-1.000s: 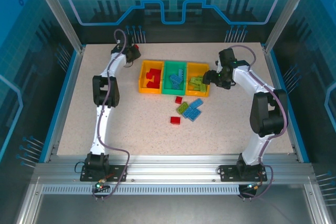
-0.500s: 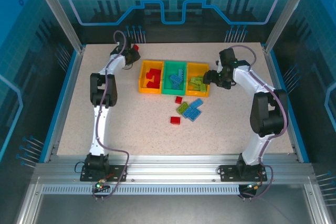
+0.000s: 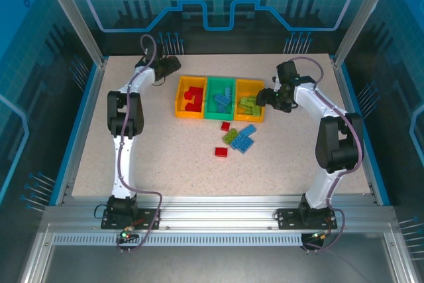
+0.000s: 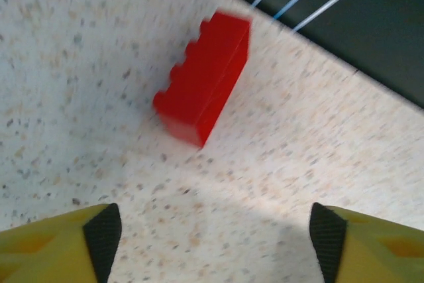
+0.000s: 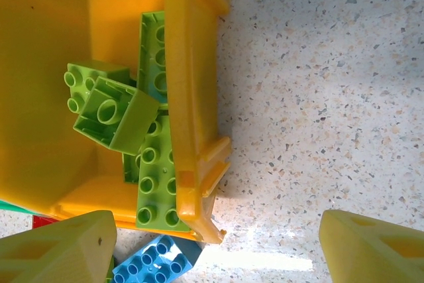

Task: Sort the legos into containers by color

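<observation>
A red lego (image 4: 202, 87) lies on the speckled table near its back edge, just ahead of my open left gripper (image 4: 215, 240), whose fingertips (image 4: 103, 236) stand wide apart with bare table between them. In the top view my left gripper (image 3: 167, 65) is at the back left, beside the left yellow bin (image 3: 179, 97) of red legos. The green bin (image 3: 220, 80) holds blue legos. My right gripper (image 3: 265, 97) hangs open over the right yellow bin's (image 5: 189, 64) near corner, holding nothing; green legos (image 5: 112, 114) lie inside.
Loose legos lie in front of the bins: a red one (image 3: 225, 126), a green one (image 3: 230, 136), a blue plate (image 3: 245, 140) and another red one (image 3: 221, 152). A blue lego (image 5: 149, 266) shows beside the right bin. A dark frame borders the table's back edge (image 4: 371, 44).
The left arm's elbow has swung to the left and its gripper has turned over the red lego at the back, which now hides it from above. The right arm has not moved.
</observation>
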`<control>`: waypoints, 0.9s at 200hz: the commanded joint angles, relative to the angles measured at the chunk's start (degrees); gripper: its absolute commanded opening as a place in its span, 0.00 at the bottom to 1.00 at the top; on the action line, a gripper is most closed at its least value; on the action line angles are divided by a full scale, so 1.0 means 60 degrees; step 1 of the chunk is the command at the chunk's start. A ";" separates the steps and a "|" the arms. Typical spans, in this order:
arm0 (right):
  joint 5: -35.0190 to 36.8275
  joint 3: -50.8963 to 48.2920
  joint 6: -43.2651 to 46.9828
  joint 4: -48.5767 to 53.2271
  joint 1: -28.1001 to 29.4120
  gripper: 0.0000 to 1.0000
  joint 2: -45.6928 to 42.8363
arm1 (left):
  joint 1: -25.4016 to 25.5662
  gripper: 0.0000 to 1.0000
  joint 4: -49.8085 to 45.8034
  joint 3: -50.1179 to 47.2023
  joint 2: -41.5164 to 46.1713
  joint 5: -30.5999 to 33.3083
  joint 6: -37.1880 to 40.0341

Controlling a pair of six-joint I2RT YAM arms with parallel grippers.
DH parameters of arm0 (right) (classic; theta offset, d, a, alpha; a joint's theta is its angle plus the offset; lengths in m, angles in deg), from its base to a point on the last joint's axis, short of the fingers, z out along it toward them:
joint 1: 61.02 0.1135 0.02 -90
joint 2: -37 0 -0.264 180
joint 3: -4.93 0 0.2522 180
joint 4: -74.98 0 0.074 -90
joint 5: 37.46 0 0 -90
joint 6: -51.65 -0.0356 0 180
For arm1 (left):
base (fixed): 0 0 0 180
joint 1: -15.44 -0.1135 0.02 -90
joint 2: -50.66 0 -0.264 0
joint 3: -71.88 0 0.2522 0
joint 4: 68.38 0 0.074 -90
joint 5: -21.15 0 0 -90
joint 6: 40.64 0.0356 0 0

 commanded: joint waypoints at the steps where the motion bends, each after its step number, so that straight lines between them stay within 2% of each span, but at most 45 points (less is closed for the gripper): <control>1: -0.0190 0.0072 -0.0140 -0.0042 -0.0152 0.82 0.0007 | -0.0176 0.84 -0.0670 0.1709 -0.0525 -0.0187 0.0466; 33: -0.0157 0.0246 -0.0091 0.0050 -0.0143 0.82 0.0071 | -0.0300 0.87 -0.1241 0.3578 -0.1828 -0.0540 0.0518; 58: -0.0100 0.0368 -0.0089 0.0127 -0.0166 0.82 0.0088 | -0.0351 0.85 -0.0998 0.3685 -0.2077 -0.0457 0.0646; 126: -0.0128 0.0442 -0.0169 0.0161 -0.0161 0.82 0.0187 | -0.0418 0.87 -0.0936 0.3721 -0.2366 -0.0601 0.1176; 159: -0.0060 0.0567 -0.0140 0.0288 -0.0161 0.82 0.0174 | -0.0430 0.81 -0.1255 0.4154 -0.2768 -0.0767 0.1002; 180: -0.0071 0.0613 -0.0139 0.0321 -0.0162 0.82 0.0160 | -0.0441 0.68 -0.1560 0.4573 -0.2976 -0.0759 0.0972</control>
